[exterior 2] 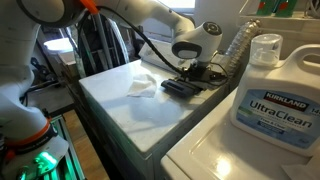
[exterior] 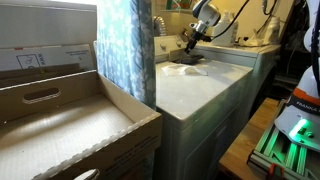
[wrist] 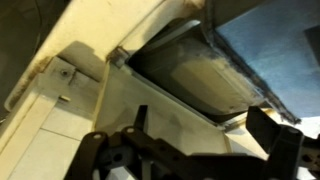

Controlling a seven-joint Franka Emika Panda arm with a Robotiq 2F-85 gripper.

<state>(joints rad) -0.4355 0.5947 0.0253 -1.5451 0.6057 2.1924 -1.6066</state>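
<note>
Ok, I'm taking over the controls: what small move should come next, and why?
Probably ease the gripper straight down a little. Its jaws stand open just above the dark compartment at the back edge of the dryer, seemingly not touching it yet, and the cloth lies off to one side.

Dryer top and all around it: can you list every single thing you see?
dryer: one, white, under the claw
cloth: one, white, crumpled on the dryer top
flat thing: one, black, on the dryer just below the claw
jug: one, white with a blue UltraClean label, on the next white top
hose: one, grey and ribbed, behind the claw
box: one, brown cardboard, open, beside the dryer
curtain: one, blue-and-white pattern, between box and dryer
green light: one, glowing, low beside the dryer
arm: one, white, reaching over the dryer
claw: one, black, open, low over the flat thing
</note>
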